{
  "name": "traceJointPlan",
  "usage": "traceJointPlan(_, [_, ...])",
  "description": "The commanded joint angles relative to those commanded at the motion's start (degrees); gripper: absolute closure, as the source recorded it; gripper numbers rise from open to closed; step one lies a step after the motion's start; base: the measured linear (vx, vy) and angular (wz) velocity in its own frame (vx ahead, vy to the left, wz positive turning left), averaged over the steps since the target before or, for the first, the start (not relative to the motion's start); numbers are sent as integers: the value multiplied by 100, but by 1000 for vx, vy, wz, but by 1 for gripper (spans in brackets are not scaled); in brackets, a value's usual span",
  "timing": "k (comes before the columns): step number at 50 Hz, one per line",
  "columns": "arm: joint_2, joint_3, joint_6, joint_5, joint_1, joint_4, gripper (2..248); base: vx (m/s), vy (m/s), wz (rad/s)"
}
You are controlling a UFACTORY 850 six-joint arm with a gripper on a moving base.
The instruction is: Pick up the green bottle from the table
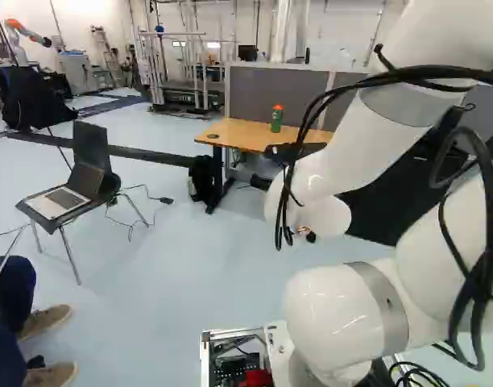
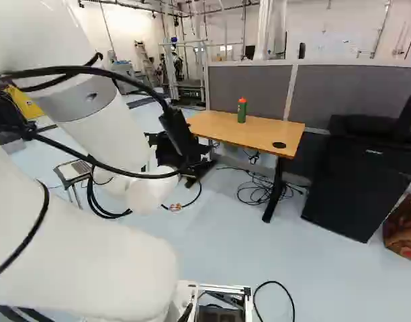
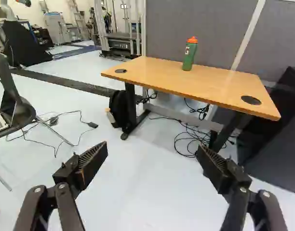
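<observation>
The green bottle (image 2: 242,112) has an orange lid (image 2: 242,100) and stands up straight on the brown wooden counter (image 2: 286,136). In the right base view it is just right of the middle, in the upper part of the frame. In the left base view it is also high up, a bit right of the middle. It is close to the back edge of the counter, near the gray wall panel (image 2: 249,87).

The big white arm (image 2: 91,258) fills the left side of the right base view. Past its end there is a black part that is probably the tool (image 2: 180,144), but the view of it there is poor. In the wrist view the tool (image 3: 152,148) is wide open, with a big gap between its two fingers (image 3: 93,161) and nothing in their grip. The counter and the bottle are ahead of it, and the bottle is well apart from the fingers.

The counter has two round black caps (image 3: 250,100) in its top. A black backpack (image 3: 119,109) is on the floor beside one of its legs, and black cords (image 3: 188,144) lie in loops under it. At the left of the left base view, an open laptop (image 1: 65,200) sits on a chair (image 1: 111,181). Another robot (image 1: 22,31), orange and white, is in the upper left corner.
</observation>
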Motion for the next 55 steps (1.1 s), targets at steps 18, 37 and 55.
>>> traceJointPlan(18, [0,0,0,0,0,0,3,0,0,0])
traceJointPlan(37, [0,0,0,0,0,0,3,0,0,-3])
traceJointPlan(55, [0,0,0,0,0,0,3,114,26,-11])
